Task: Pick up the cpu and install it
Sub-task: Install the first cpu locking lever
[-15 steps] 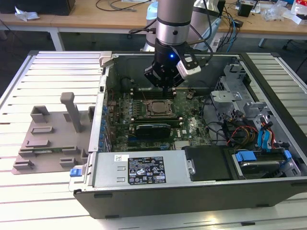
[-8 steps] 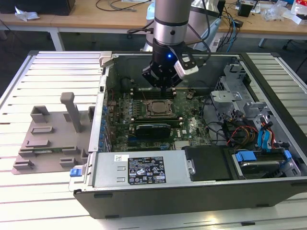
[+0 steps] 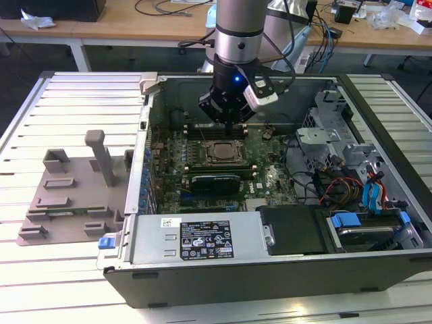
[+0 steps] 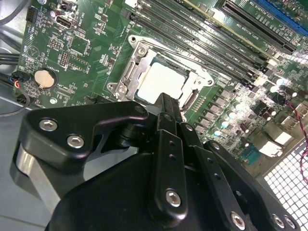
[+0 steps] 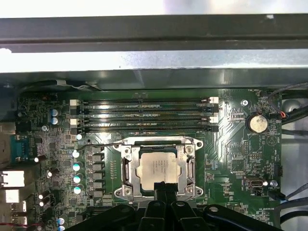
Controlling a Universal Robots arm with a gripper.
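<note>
Hovering just above the socket (image 5: pixel 159 168), the hand (image 5: pixel 163 188) is pointing its black fingers (image 4: pixel 166 113) straight down, pressed together with nothing between them. Beneath their tips the cpu (image 5: pixel 156 167) is lying flat inside the socket's metal frame, its silvery-white top showing in both wrist views (image 4: pixel 161 81). Beyond the socket the memory slots (image 5: pixel 144 115) are running side by side. Above the open computer case (image 3: pixel 270 270), the arm (image 3: pixel 236 40) is standing upright.
</note>
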